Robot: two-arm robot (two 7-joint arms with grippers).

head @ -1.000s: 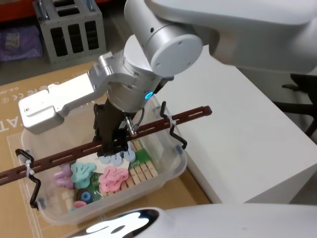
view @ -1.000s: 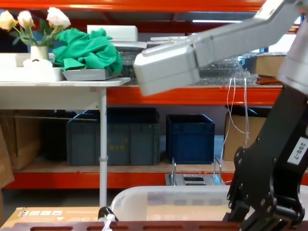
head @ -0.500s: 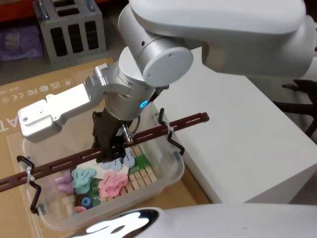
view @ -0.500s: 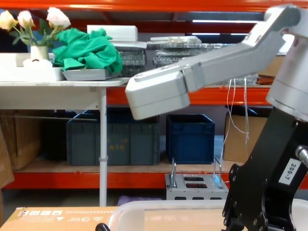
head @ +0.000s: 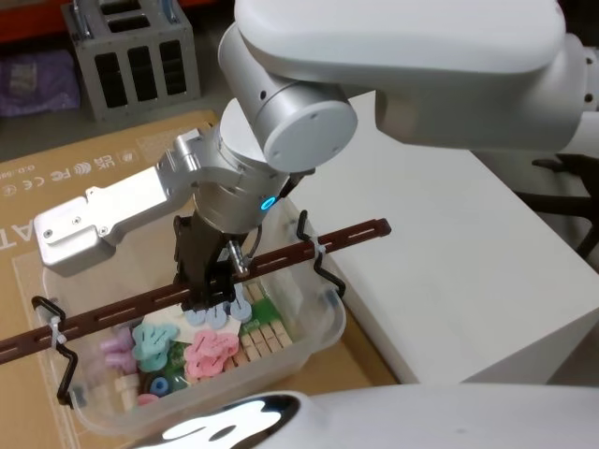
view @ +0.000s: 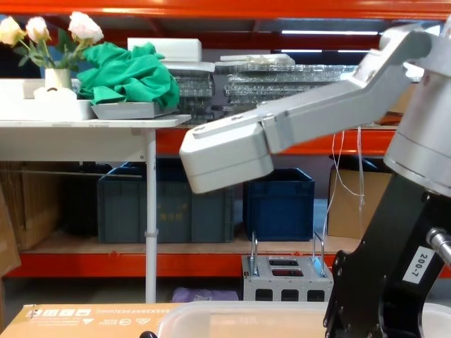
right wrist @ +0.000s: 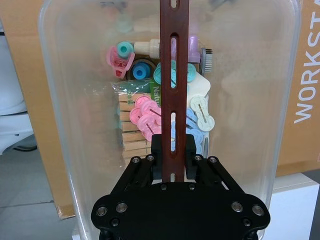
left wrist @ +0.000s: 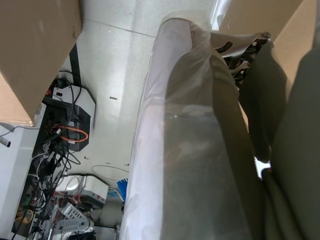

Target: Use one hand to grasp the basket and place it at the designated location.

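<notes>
The right gripper point(head: 208, 288) reaches down over the basket point(head: 323, 329). Its black fingers point(right wrist: 158, 145) are clamped on the handle point(head: 281, 254), one on each side of the bar. They hold the bar close to its middle. The handle is a long brown bar with slots in it. It runs across the top of the basket and sticks out past the rim at both ends.

The basket is a milky see-through tub. It is over a sheet of cardboard point(head: 56, 178), just beside the edge of the white bench point(head: 449, 243). I cannot tell if its bottom sits on the cardboard or hangs a bit above it.

Inside the basket lie pink clips point(head: 213, 351), teal clips point(head: 150, 341) and a row of wooden pegs point(head: 267, 332). They are all bunched together under the handle.

In the chest view the rim of the basket shows at the bottom, with the black gripper in the lower right corner. Far behind are shelves with dark blue crates point(view: 278, 201), a green cloth point(view: 130, 74) and some flowers point(view: 42, 32).
</notes>
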